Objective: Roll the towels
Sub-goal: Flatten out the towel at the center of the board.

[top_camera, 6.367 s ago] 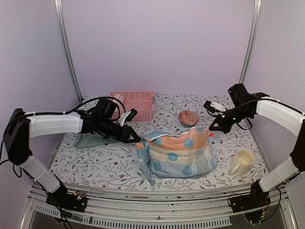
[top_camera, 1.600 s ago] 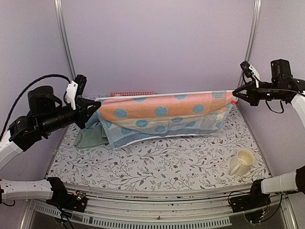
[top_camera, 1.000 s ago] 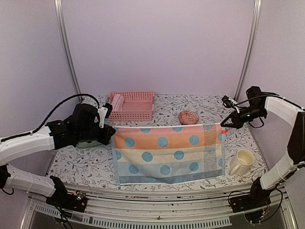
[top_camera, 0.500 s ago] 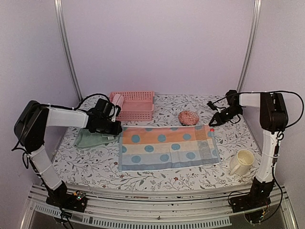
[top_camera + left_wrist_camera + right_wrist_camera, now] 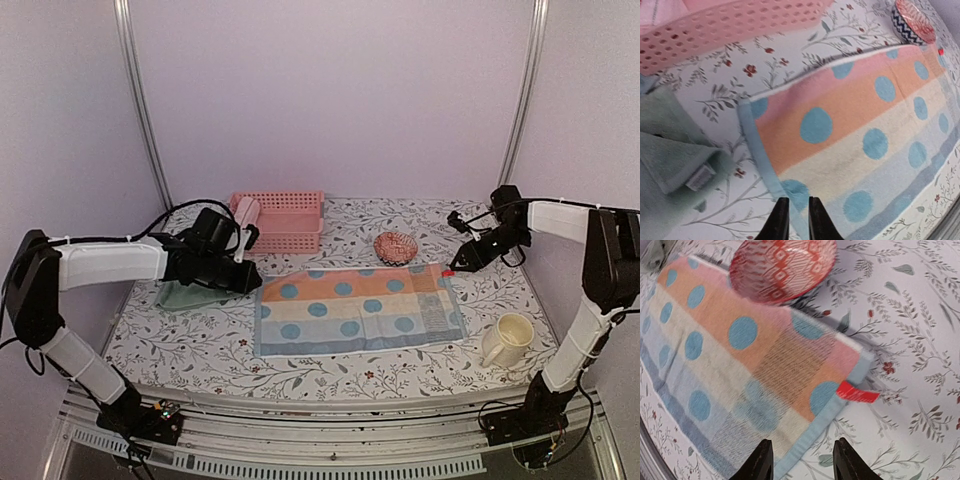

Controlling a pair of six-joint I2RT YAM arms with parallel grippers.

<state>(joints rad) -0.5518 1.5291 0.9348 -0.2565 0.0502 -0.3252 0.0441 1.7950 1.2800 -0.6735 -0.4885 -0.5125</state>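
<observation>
Striped pink, cream and blue towel with blue spots [image 5: 355, 310] spread flat on the floral-patterned table [image 5: 200, 350], left jaws [image 5: 795, 220] nearly clenched – holding nothing, right jaws [image 5: 802, 460] released above its red-tagged corner

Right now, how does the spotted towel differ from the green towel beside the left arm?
The spotted towel lies spread flat and open; the green towel sits folded and bunched. The spotted towel is striped pink, cream and blue with blue dots; the green towel is plain. Both rest on the table, unrolled.
</observation>
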